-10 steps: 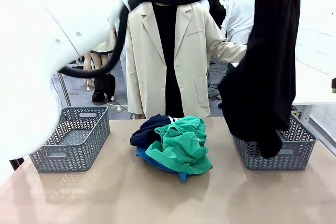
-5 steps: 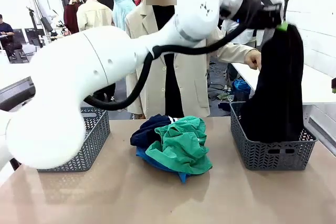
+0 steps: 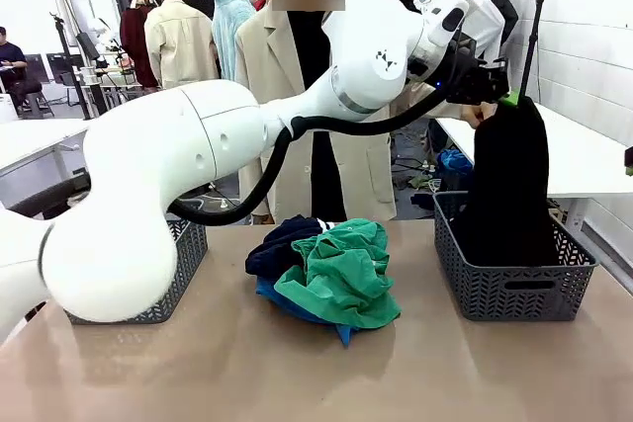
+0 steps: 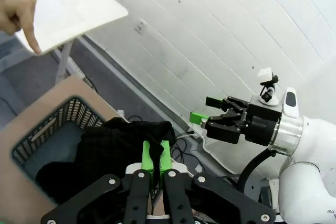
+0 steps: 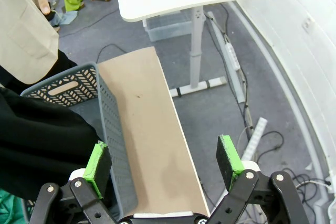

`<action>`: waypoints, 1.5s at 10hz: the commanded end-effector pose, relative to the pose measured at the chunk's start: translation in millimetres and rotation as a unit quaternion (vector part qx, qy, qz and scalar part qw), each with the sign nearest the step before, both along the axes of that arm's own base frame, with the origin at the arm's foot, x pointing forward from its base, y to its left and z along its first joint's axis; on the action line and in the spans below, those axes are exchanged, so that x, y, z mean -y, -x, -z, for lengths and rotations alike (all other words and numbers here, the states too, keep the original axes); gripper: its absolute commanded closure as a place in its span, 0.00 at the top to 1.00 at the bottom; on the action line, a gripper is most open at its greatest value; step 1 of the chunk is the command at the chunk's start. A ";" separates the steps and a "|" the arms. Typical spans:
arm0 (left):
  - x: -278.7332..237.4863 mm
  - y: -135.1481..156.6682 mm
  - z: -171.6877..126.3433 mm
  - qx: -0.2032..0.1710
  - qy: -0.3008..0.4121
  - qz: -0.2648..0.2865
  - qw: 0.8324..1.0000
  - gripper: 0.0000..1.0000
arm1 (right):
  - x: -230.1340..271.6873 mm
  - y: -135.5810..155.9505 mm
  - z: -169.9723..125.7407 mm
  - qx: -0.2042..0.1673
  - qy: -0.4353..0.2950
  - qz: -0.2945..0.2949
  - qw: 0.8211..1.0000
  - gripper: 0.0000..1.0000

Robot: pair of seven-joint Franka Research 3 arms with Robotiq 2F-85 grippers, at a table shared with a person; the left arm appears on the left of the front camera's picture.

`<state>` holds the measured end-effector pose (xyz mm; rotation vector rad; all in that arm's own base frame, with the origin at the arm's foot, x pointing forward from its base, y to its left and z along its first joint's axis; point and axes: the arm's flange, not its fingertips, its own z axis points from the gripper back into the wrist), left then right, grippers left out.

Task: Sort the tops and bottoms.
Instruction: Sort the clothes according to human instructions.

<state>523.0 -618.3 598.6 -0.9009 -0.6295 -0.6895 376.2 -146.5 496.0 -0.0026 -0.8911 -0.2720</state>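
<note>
The left arm (image 3: 198,165) has been sinking since a second ago, carrying the black garment (image 3: 509,185) down with it. The cloth's tail, which was dangling in front of the basket, is now gathering inside.

The arm is reaching across the table (image 3: 198,373) from the robot's left to its far right. The black garment is hanging straight below the left claw (image 3: 504,98), its long axis running vertically. Its lower part is resting in the grey basket (image 3: 514,289) directly under the claw, while its upper part is rising well above the rim. The left claw is pinching shut on the garment's top edge, green pads pressed together with the cloth bunched around them in the left wrist view (image 4: 156,156).

Below the claw and well off to the robot's left, the remaining pile is lying on the table. The emerald green garment (image 3: 341,274) is sitting on top, with the dark navy garment (image 3: 277,244) behind and the bright blue garment (image 3: 297,305) peeking out underneath. The other basket (image 3: 173,274) is standing farther out on that same side.

The right claw (image 5: 164,163) is hanging wide open and empty just beside the near basket's outer wall. The person's hand (image 3: 482,114) is hovering just beyond the left claw.

Since the drop is lining up straight downward, I judge that releasing, or a little more lowering first, is what is coming next.
</note>
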 end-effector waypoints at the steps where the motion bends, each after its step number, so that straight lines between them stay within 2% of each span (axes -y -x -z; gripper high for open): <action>1: 10.9 -4.6 5.5 -0.041 -0.007 0.006 0.999 0.00 | 0.1 0.5 0.7 -0.002 -0.006 0.001 1.000 1.00; 4: 4.0 5.5 13.4 -0.045 -0.056 0.023 0.997 0.00 | 0.1 0.5 0.7 -0.002 -0.006 0.001 1.000 1.00; 8: -2.6 8.3 9.7 -0.044 -0.129 0.034 0.990 0.79 | 0.1 0.5 0.7 -0.002 -0.006 0.001 1.000 1.00; 9: -1.5 10.6 8.9 -0.049 -0.119 0.053 0.990 0.79 | 0.1 0.5 0.7 -0.002 -0.006 0.001 1.000 1.00; 10: -1.0 14.4 3.7 -0.037 -0.088 0.074 0.993 0.79 | 0.1 0.5 0.7 -0.002 -0.006 0.001 1.000 1.00; 13: -12.8 15.7 -17.9 -0.030 -0.087 0.074 0.993 0.79 | 0.1 0.5 0.7 -0.002 -0.006 0.001 1.000 1.00; 14: -25.1 19.0 -31.0 -0.025 -0.121 0.082 0.989 0.79 | 0.1 0.5 0.7 -0.002 -0.006 0.001 1.000 1.00; 15: -42.9 25.3 -44.0 -0.004 -0.168 0.079 0.983 0.79 | 0.1 0.5 0.7 -0.002 -0.006 0.001 1.000 1.00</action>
